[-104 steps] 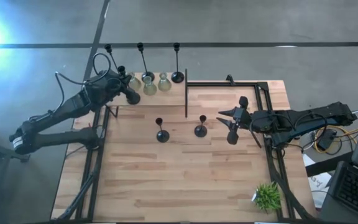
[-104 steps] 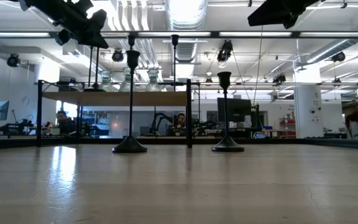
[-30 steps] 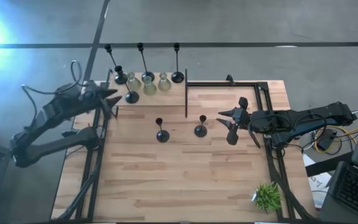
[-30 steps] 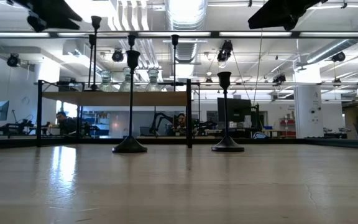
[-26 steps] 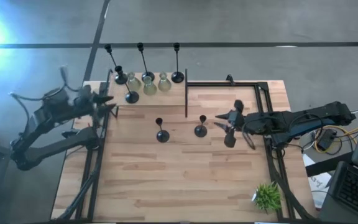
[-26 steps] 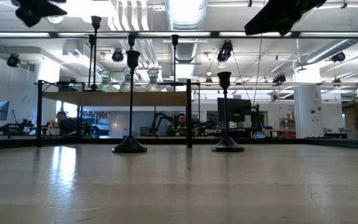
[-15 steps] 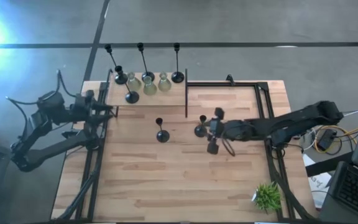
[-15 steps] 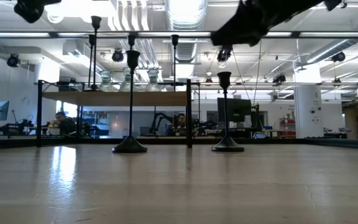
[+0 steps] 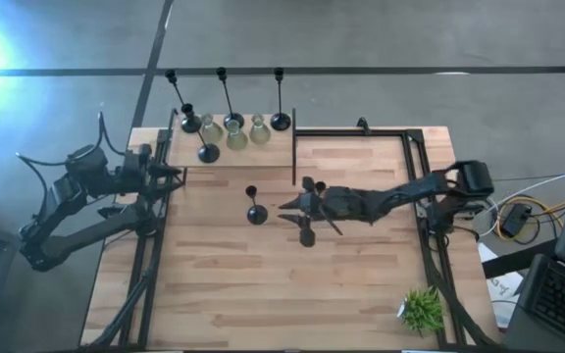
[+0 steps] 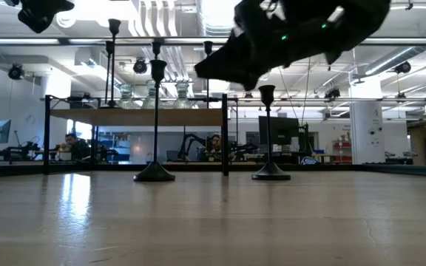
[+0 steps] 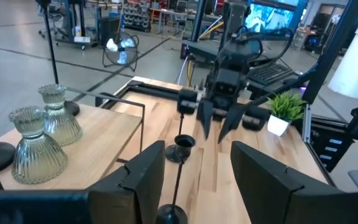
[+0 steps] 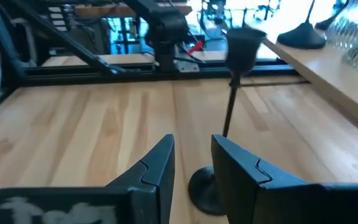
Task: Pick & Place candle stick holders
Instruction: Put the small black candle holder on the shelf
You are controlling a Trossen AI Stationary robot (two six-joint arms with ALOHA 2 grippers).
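Note:
Two black candle stick holders stand by their round bases on the wooden table. The left one (image 9: 254, 210) (image 10: 154, 118) stands just ahead of my right gripper (image 9: 284, 207) (image 12: 192, 146), which hovers open and points toward the table's left. The right one (image 10: 269, 133) is hidden under my right arm in the high view. Several more black holders and three pale glass ones (image 9: 235, 132) stand on the raised shelf (image 9: 189, 157) at the far left. My left gripper (image 9: 177, 172) (image 11: 197, 152) is partly open at the shelf's near edge.
A black upright post (image 9: 294, 147) stands at the shelf's right end. Black frame rails (image 9: 422, 196) run along the table's right and far sides. A small green potted plant (image 9: 421, 309) sits at the near right corner. Bare wood lies near the front edge.
My right gripper has reached from the table's right side toward its left, passing over the right-hand holder and coming lower, and now stops just short of the left holder. My left gripper has drawn back from the shelf toward the table's left edge. Both holders have stayed put.

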